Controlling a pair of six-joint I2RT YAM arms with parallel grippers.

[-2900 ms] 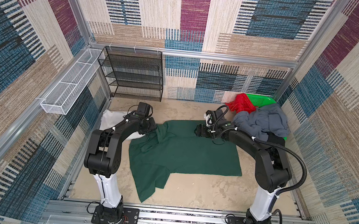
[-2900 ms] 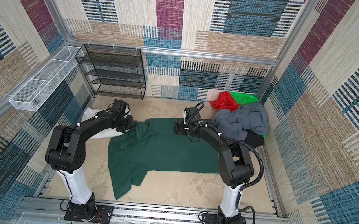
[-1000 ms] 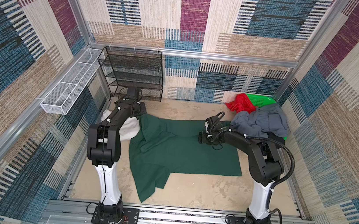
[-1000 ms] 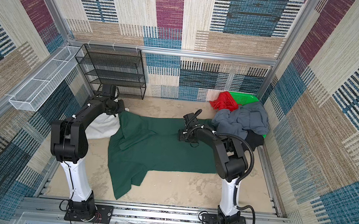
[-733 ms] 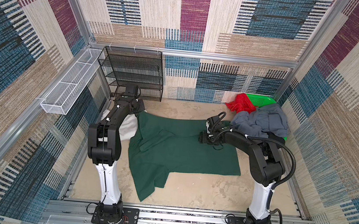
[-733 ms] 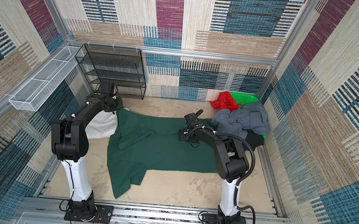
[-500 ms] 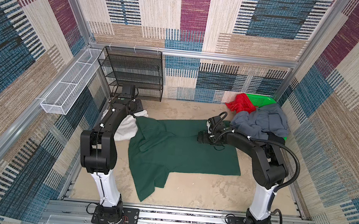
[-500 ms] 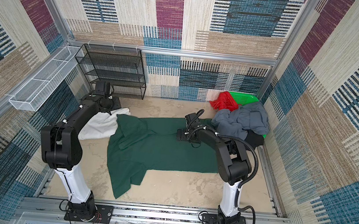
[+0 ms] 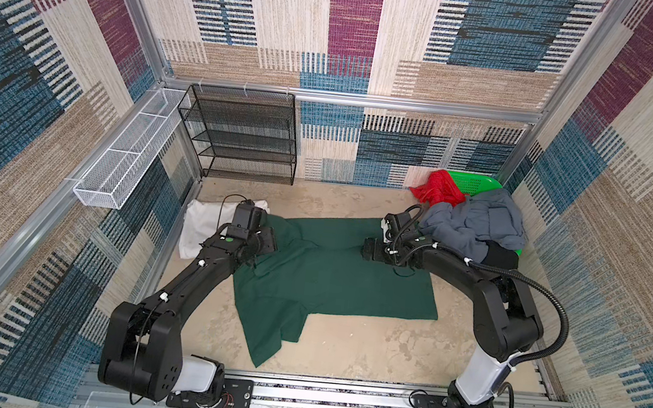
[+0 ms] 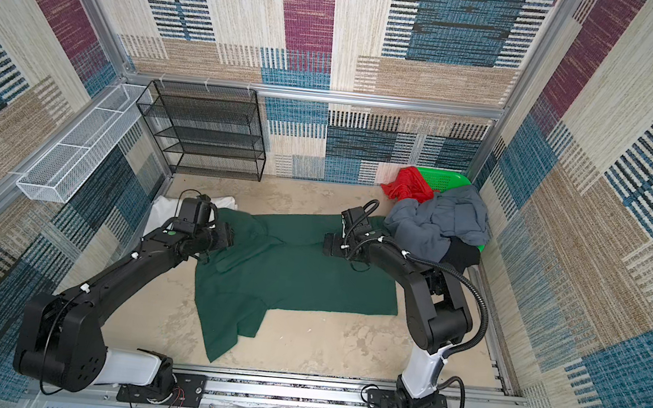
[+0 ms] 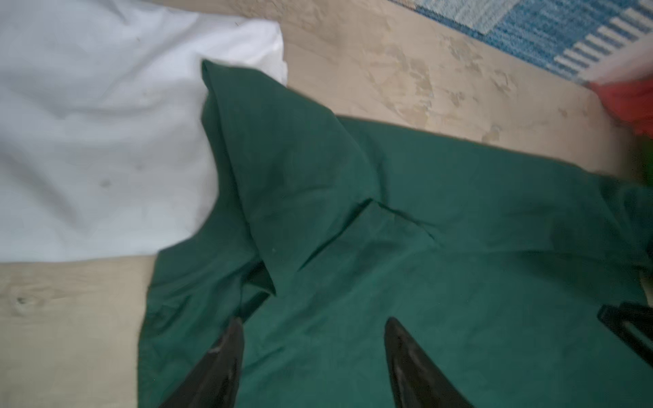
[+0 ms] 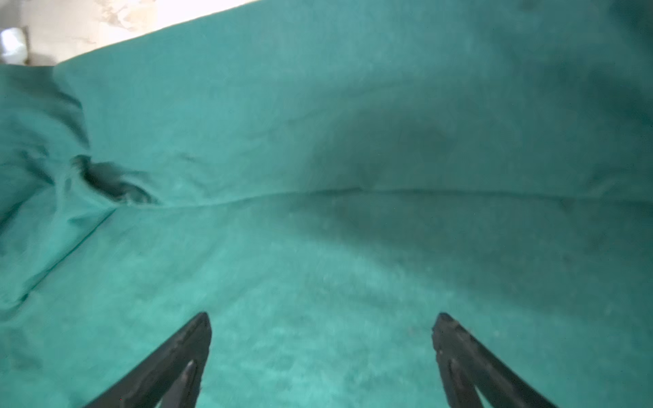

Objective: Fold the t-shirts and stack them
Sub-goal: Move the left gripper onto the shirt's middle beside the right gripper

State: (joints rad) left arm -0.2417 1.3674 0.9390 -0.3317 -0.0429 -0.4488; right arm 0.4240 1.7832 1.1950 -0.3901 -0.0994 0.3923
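You are early in the job. The dark green t-shirt (image 9: 333, 273) lies spread on the table (image 9: 363, 343) under both grippers. It is creased, and a sleeve is bunched up just ahead of the left gripper (image 11: 314, 323). I judge that no fold has been made in it yet. The white t-shirt (image 11: 99, 141) lies beyond that sleeve, to the outer side of the left gripper, and the green cloth overlaps its edge. I cannot tell whether it is properly folded. The grey-blue t-shirt (image 9: 477, 226), the black t-shirt (image 9: 498, 256) and the red t-shirt (image 9: 437, 188) are heaped behind the right gripper (image 12: 323, 314), over the green basket (image 9: 473, 184). All three look unfolded, so most of the work is left.

Your left arm reaches long and low, its gripper pointing in over the left end of the green shirt. Its jaws stand apart with nothing between them. Your right arm is bent at the elbow with the forearm low, and its gripper points across the shirt toward the left one. Its jaws are spread wide and empty, close above the cloth. I cannot tell whether the tips touch it.
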